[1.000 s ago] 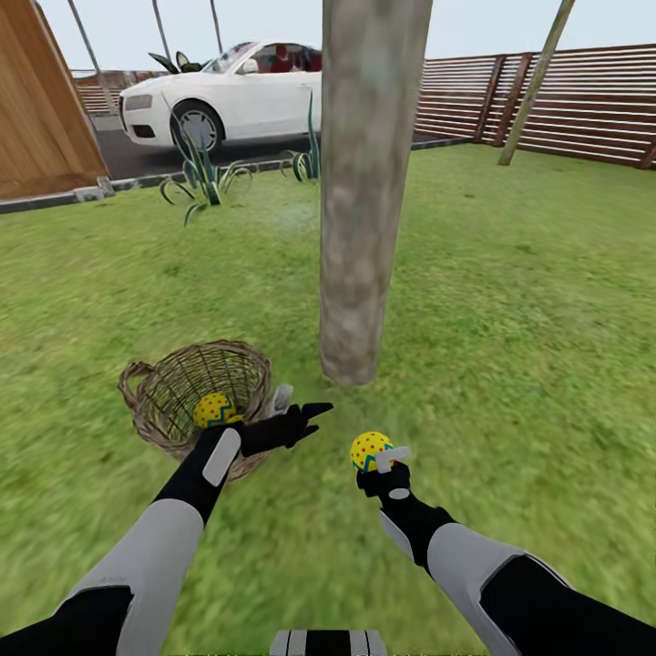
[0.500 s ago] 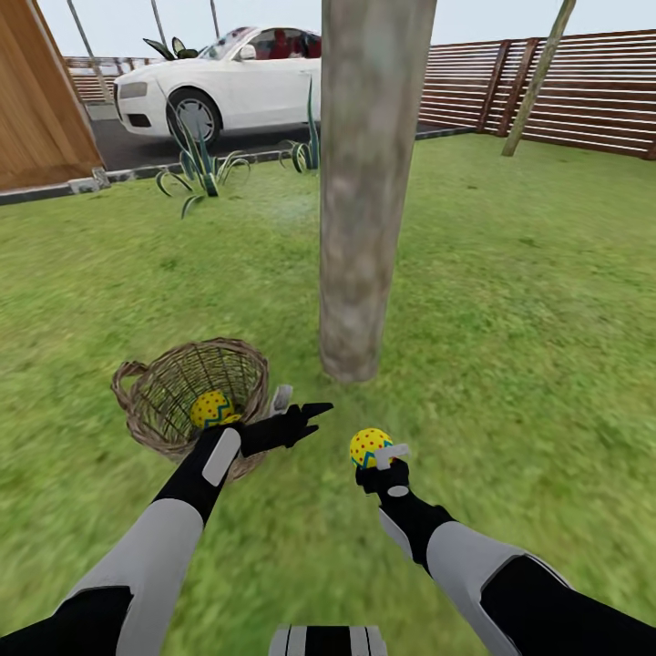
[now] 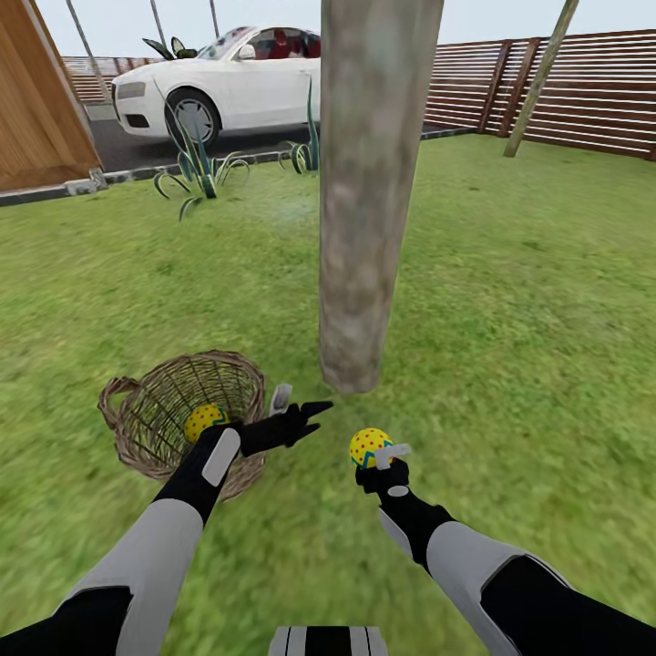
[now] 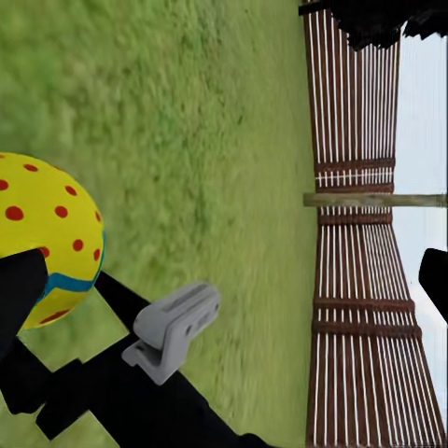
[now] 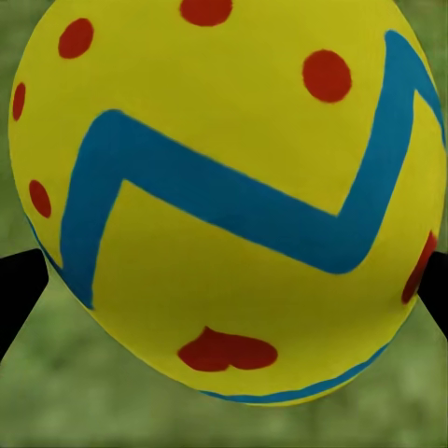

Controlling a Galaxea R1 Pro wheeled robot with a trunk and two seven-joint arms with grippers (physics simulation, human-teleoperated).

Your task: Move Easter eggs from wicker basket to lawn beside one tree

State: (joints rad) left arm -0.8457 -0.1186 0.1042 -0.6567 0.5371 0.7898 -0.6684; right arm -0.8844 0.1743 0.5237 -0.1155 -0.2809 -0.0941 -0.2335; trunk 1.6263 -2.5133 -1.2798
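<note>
Garden scene: green lawn (image 3: 510, 301) bounded by a slatted wooden fence (image 3: 583, 91), with a white car (image 3: 228, 82) parked on the asphalt beyond spiky plants (image 3: 196, 169). At centre stands the tree (image 3: 364, 228), of which the thick mottled trunk is seen in the head view.

Right end effector (image 3: 381, 456) is pinched on one Easter egg (image 3: 369, 447), held above the grass just short of the trunk base and slightly to its right. In the right wrist view this egg (image 5: 224, 201) is seen close up, with black finger edges at either side.

Left end effector (image 3: 296, 412) is spread, its fingers apart and nothing between them — it hangs just beside the rim of the wicker basket (image 3: 155, 428), on the tree side. In the left wrist view the held egg (image 4: 47, 243) and the other arm's grey finger pad (image 4: 173, 327) are seen against grass and fence.

A second egg (image 3: 204, 421) lies inside the basket, partly hidden by the left forearm. A third egg could not be located in these views.

Step judged in hand: delivery of the held egg to the tree. Next move calls for lowering the right arm until the egg rests on the grass near the trunk, then releasing gently so it does not roll. At least one basket egg remains to be fetched afterwards.
</note>
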